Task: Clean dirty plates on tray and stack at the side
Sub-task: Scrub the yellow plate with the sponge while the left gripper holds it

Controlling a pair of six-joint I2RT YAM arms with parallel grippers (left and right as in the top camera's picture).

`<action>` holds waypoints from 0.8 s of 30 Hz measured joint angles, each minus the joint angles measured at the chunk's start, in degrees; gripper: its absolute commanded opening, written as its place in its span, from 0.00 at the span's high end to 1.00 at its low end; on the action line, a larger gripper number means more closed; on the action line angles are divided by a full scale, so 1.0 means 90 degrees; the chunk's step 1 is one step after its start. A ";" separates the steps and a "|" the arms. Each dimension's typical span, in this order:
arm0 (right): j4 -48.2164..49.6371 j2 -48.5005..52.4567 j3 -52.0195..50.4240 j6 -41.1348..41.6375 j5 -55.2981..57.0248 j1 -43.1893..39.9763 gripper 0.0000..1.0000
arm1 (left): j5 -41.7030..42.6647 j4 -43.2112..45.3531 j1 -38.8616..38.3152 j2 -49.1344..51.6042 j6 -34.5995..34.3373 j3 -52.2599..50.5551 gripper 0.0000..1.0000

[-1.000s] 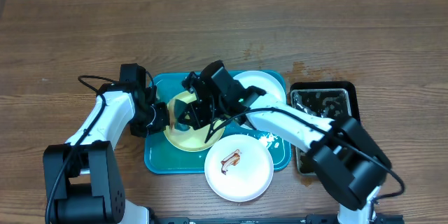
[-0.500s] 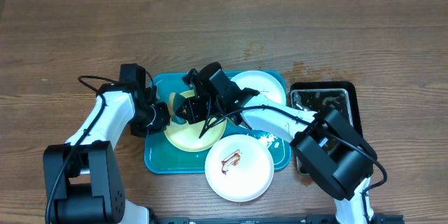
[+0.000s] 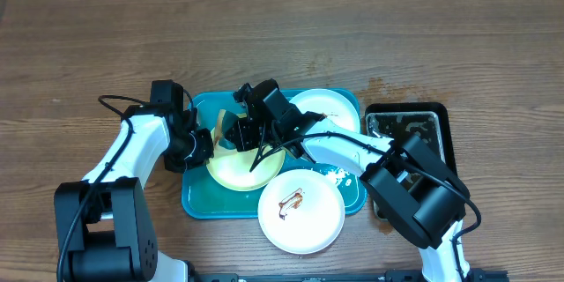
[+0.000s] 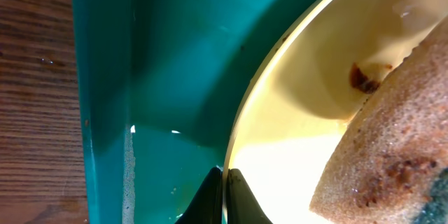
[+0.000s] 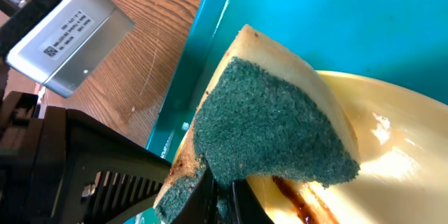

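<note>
Scrub step, yellow plate [image 3: 238,169], first of three; nothing stacked at the side yet.

L gripper [image 4: 224,182] is pinched tight on the plate's left rim, steadying it in the left half of the tray [image 3: 204,201]. R gripper [image 5: 218,192] is clamped on the sponge [image 5: 269,129], which sits on the plate's far-left part, close to L's fingertips. A brown smear [image 4: 361,78] lies just beside the sponge's edge. Next move, I'd say: drag the sponge across that spot w/ some pressure while L stops the rim sliding, then lift the plate out to the side. Can't tell if the rim is raised off the tray or flat, view's too close. White plate [image 3: 335,110] waits at the tray's far-right corner, & the smeared plate [image 3: 304,220] overhangs the near edge.
</note>
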 measured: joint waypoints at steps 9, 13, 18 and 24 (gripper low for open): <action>-0.0019 0.0000 0.0000 0.0141 0.0085 0.0019 0.96 | 0.0002 0.0019 0.0000 0.0000 -0.0015 0.0000 0.96; -0.0022 0.0044 0.0000 0.0143 0.0083 0.0102 0.96 | 0.0002 0.0068 0.0000 0.0000 -0.0015 0.0000 0.92; -0.0034 0.0236 0.0000 0.0141 0.0075 0.0240 0.96 | 0.0058 0.0095 -0.0002 0.0000 -0.0024 0.0000 0.81; -0.0165 0.0253 0.0002 0.0143 0.0041 0.0243 0.96 | 0.0117 0.0175 0.0000 0.0000 -0.0019 0.0000 0.80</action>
